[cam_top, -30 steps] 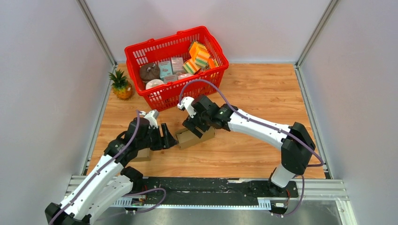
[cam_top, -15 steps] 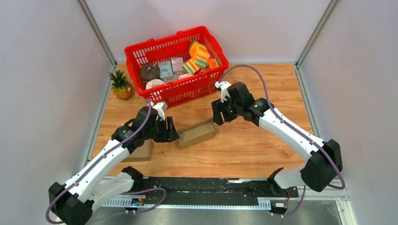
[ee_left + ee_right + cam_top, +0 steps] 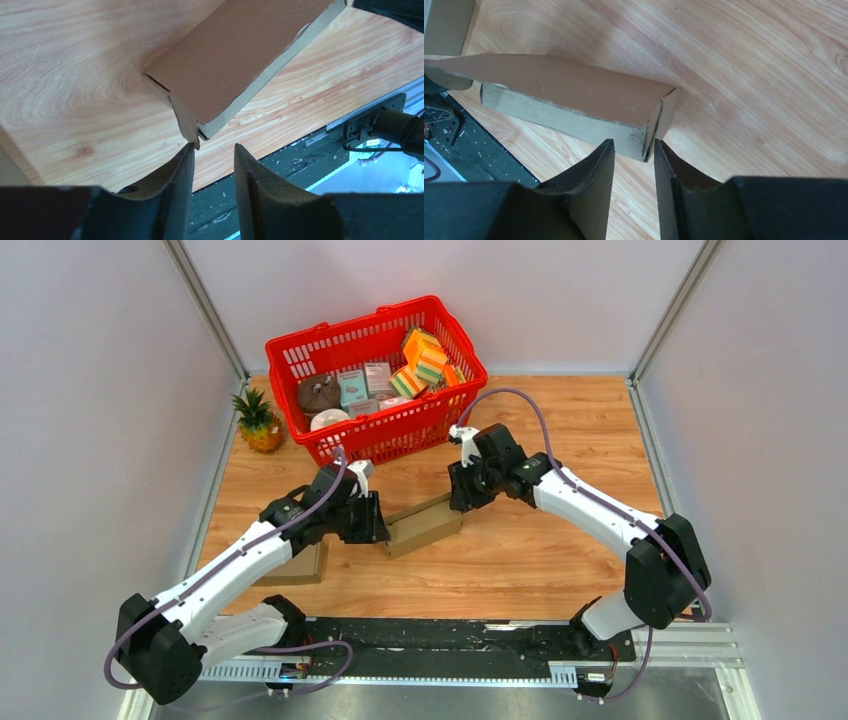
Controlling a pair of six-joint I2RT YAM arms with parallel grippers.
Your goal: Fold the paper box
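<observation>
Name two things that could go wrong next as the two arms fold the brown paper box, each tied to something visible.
In the left wrist view, a corner of the paper box sits at one fingertip of the left gripper, not between the fingers; closing may miss or crumple it.
The right gripper straddles only the end edge; the box lies loose on the table, so it may slide.

Place: probably a robot lab | grey panel walls [image 3: 90, 390] | aluminium frame posts [image 3: 205, 310]
</observation>
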